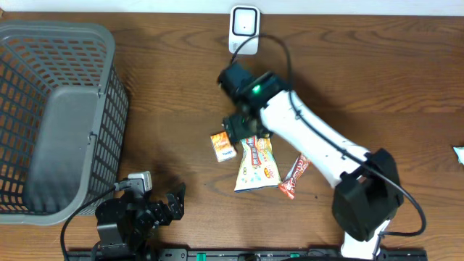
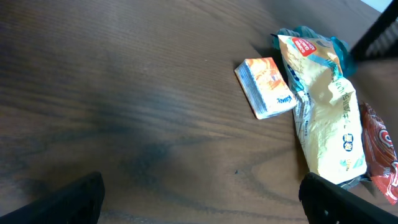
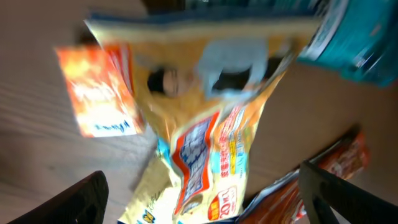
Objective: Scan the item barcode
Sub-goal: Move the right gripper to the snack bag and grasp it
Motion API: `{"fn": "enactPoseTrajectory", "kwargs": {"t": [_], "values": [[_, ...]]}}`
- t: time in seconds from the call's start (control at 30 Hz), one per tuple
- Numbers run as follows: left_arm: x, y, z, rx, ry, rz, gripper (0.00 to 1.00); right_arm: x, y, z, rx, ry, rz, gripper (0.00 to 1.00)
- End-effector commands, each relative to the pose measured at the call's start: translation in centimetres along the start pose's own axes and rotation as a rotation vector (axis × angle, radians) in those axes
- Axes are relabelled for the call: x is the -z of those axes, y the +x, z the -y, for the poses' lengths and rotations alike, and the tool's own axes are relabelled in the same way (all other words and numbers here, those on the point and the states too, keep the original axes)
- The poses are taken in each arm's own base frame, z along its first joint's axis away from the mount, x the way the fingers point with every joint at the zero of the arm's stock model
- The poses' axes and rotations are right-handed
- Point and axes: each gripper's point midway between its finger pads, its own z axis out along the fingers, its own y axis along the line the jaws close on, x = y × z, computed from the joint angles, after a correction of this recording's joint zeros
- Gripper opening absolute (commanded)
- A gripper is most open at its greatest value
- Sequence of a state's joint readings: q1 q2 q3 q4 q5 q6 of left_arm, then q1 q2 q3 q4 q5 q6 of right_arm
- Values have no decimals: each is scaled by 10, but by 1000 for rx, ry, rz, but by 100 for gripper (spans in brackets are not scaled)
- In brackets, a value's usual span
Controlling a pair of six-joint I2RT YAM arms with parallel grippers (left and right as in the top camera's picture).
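Note:
A yellow snack bag (image 1: 257, 165) lies flat on the wooden table, with a small orange box (image 1: 223, 146) to its left and a red snack pack (image 1: 293, 176) to its right. My right gripper (image 1: 245, 129) hovers over the bag's top end. Its fingers (image 3: 74, 199) stand wide apart, and the yellow bag (image 3: 211, 124) lies below them, blurred. A teal packet (image 3: 351, 50) shows beyond the bag. The white scanner (image 1: 245, 29) stands at the table's far edge. My left gripper (image 1: 165, 204) is open and empty near the front edge, facing the orange box (image 2: 267, 87) and the yellow bag (image 2: 326, 106).
A large grey mesh basket (image 1: 109, 109) fills the left side of the table. The right arm's own black cable (image 1: 284, 54) runs over it. A white scrap (image 1: 459, 154) lies at the right edge.

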State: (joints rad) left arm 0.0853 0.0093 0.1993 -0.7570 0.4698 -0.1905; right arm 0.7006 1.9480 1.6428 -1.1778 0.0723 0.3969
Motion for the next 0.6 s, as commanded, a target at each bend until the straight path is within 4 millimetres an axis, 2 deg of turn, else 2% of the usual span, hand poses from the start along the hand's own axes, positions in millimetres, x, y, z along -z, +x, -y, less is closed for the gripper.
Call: {"fn": "enactPoseTrajectory", "kwargs": {"t": [0.0,0.27,0.37,0.5,0.57], "values": [[0,1,1,14,8,-3,100,-21,15,7,-54,76,-25,92],[0,1,1,14,8,-3,100,-68,26,-4,-32,51,16,91],[0,1,1,14,8,-3,100,-84,29,-1,-37,48,35,82],[0,1,1,14,8,-3,100,-95,36,3,-36,61,33,54],[0,1,1,14,8,-3,100,-94,35,4,-35,67,36,30]]}}
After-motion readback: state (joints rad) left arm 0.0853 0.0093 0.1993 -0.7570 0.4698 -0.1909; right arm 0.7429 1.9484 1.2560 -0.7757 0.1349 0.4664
